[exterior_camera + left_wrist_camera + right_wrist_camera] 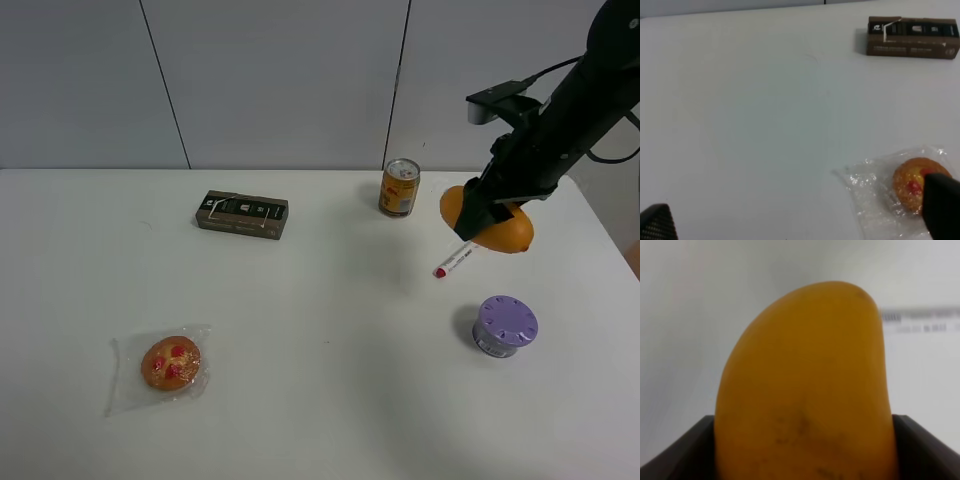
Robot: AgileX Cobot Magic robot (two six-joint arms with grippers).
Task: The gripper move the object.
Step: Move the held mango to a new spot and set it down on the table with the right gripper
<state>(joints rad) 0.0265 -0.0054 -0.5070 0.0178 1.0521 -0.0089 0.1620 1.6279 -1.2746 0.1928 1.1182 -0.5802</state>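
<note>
One right claw (487, 212) grips the single yellow-orange mango (515, 232) at the upper right of the high view, near one can (399, 187). The white counter (320, 300) also carries one pen (453, 260), one purple tub (505, 325), one dark box (242, 214) and one wrapped cookie (171, 362). The left claw (799, 215) is spread wide near the cookie.

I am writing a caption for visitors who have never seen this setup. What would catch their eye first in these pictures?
First, the yellow-orange mango, clamped in the right claw at the far right of the table, beside a can; it also fills the right wrist view. Next come the purple tub in front of it and the wrapped cookie at the near left.
</note>
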